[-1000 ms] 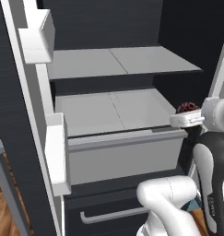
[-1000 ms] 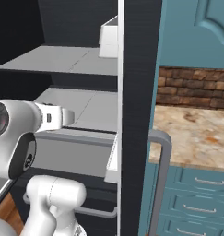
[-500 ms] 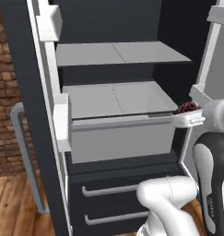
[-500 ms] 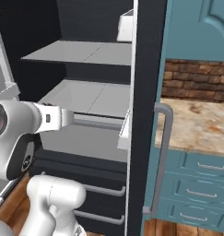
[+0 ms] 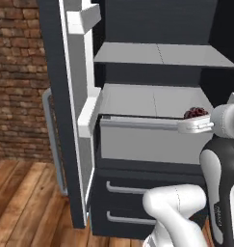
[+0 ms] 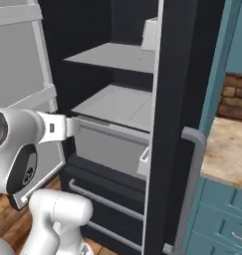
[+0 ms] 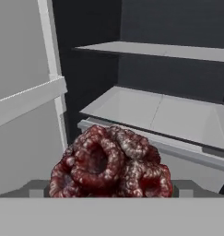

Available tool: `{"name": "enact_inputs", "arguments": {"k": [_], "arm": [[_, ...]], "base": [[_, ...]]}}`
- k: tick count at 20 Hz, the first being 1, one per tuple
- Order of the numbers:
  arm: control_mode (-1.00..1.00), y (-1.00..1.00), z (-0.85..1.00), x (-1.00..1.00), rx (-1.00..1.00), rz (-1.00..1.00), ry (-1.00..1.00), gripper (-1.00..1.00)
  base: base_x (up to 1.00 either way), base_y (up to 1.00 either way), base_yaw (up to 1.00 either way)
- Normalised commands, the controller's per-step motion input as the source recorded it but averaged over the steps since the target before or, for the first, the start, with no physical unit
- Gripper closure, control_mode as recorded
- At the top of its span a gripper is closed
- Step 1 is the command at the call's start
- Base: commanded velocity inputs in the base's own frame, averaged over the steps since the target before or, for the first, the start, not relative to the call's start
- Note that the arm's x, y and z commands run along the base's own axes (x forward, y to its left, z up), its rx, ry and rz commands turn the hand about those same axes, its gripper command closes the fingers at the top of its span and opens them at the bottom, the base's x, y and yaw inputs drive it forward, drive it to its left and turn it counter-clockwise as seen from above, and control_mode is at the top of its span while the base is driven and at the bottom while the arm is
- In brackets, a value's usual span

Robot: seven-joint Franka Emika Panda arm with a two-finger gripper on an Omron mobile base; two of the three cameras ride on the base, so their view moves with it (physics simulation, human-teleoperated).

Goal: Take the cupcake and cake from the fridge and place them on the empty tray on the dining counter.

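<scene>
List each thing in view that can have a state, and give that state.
fridge: both doors open, its shelves bare.
cake: held in the gripper, out in front of the fridge shelves.
gripper: shut on the cake.
lower drawers: closed.

The fridge stands open on a wooden floor. Inside are two light grey shelves: the upper shelf and the lower shelf, both bare. Under the lower shelf sits a grey drawer, and below it two dark drawers with bar handles.
</scene>
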Motion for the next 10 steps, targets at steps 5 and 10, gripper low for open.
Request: {"name": "enact_inputs", "arguments": {"k": [5, 10], "arm": [[1.00, 0.00, 0.00, 0.00, 0.00, 0.00, 0.00, 1.00], [1.00, 0.00, 0.00, 0.00, 0.00, 0.00, 0.00, 1.00]], "base": [[-0.85, -0.19, 0.38], [-0.26, 0.12, 0.41]]}}
